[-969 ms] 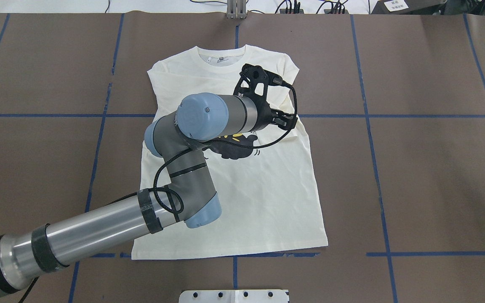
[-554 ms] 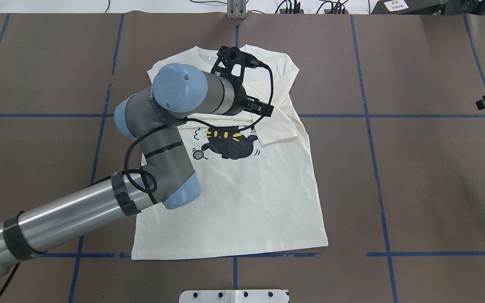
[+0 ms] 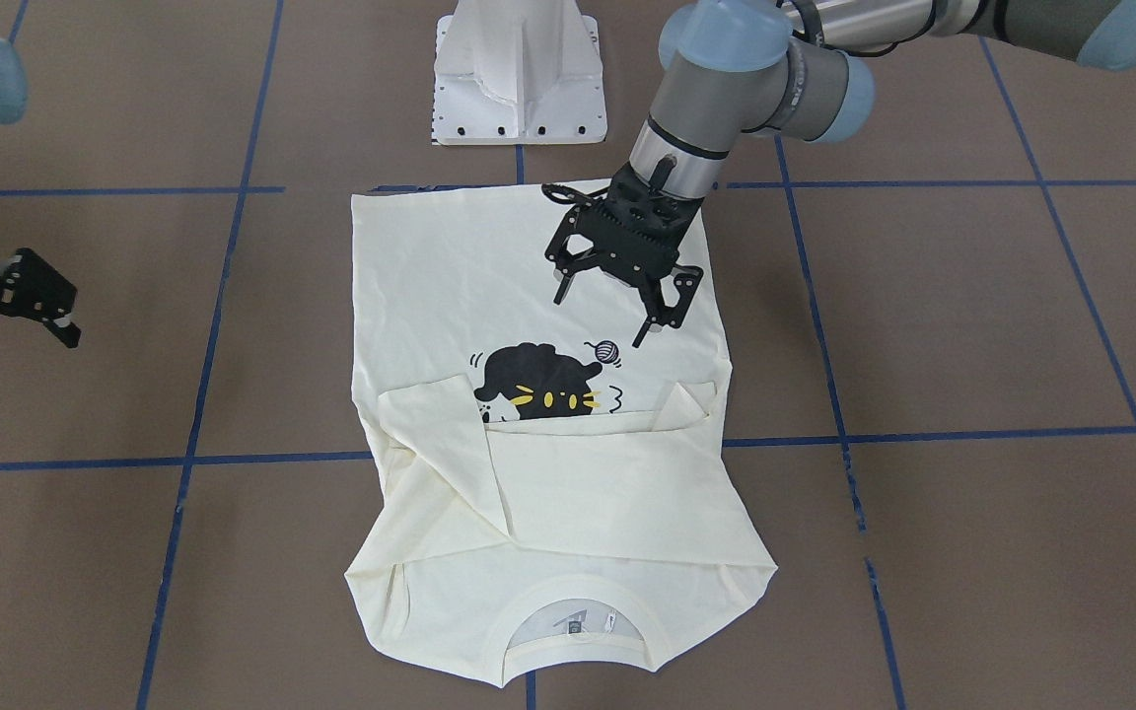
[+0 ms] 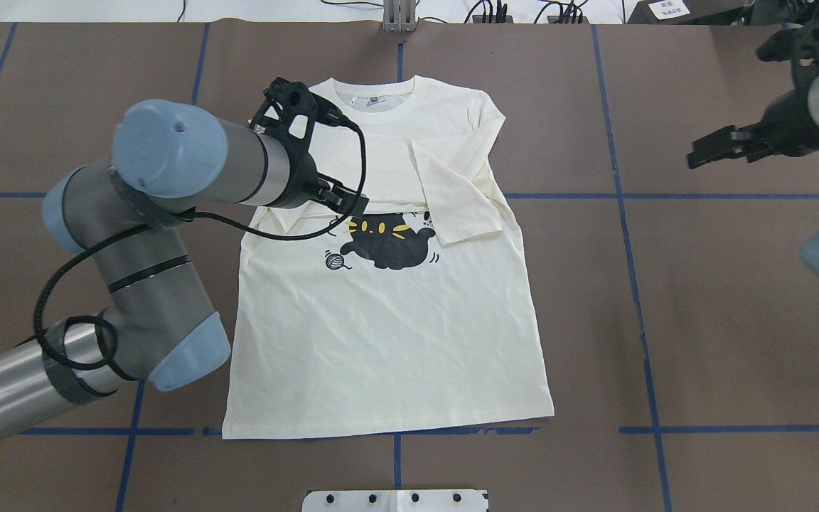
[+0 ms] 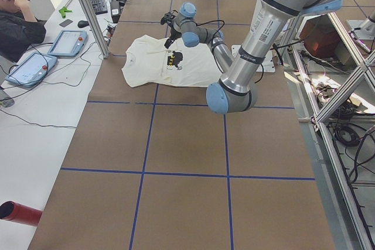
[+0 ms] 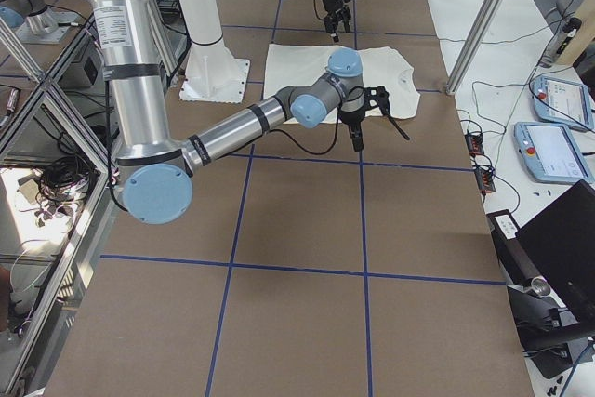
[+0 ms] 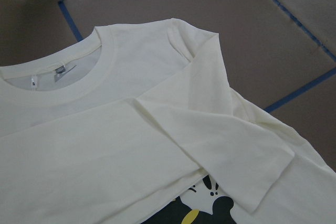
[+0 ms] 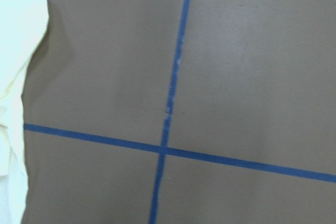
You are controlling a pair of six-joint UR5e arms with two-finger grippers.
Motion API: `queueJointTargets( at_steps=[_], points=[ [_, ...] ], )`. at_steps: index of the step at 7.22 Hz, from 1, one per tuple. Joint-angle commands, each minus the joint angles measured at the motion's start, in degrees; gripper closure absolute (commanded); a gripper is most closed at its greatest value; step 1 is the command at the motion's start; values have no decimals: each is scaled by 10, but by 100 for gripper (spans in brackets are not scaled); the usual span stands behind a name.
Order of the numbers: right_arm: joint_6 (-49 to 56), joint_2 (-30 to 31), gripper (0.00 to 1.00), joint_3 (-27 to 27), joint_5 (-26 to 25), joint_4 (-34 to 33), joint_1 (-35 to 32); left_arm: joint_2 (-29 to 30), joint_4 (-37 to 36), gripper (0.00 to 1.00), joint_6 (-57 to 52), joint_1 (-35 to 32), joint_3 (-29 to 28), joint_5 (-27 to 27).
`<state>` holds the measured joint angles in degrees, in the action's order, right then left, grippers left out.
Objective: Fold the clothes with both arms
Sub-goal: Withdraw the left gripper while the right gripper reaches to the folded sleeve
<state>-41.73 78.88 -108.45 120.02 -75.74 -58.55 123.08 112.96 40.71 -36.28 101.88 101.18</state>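
The cream-white shirt (image 4: 395,341) lies flat on the brown table, cat print (image 4: 388,245) up, collar (image 4: 374,99) at the far side. Both sleeves are folded in across the chest; one cuff (image 4: 463,220) ends beside the cat. My left gripper (image 4: 338,200) hovers open and empty over the shirt's left half, also seen in the front-facing view as the left gripper (image 3: 607,314) well above the cloth (image 3: 450,276). My right gripper (image 4: 709,149) is open and empty, off the shirt over bare table, at the front-facing view's left edge (image 3: 14,330). The left wrist view shows the collar and folded sleeves (image 7: 226,145).
Blue tape lines (image 4: 623,213) grid the table. The white pedestal base (image 3: 521,74) stands at the near edge by the shirt's hem. A person (image 5: 17,21) sits at a side desk with tablets (image 5: 67,42) beyond the table's far side.
My left gripper has swung left across the chest, from the shirt's right side to its left side. The right gripper has come further into view at the right.
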Motion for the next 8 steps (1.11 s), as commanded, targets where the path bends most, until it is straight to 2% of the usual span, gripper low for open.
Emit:
queueJointTargets(
  at_steps=[1,2,3,4,5,6,8],
  points=[
    [-72,-140,1,36,-130,-72,114,-39,23,0,-44,-50,19,60],
    [-73,-206,6,67,-152,-130,134,-59,26,0,-75,-73,21,91],
    [-73,-244,7,93,-193,-149,160,-63,32,0,-91,-83,18,92],
    [-73,-285,8,139,-217,-152,177,-63,35,0,-91,-87,17,102],
    [-77,-344,11,215,-219,-160,187,-63,35,0,-89,-92,17,114],
    [-98,-393,11,267,-238,-172,203,-77,35,0,-86,-117,16,134],
    [-99,-401,11,286,-268,-173,232,-141,33,0,-120,-183,14,154]
  ],
)
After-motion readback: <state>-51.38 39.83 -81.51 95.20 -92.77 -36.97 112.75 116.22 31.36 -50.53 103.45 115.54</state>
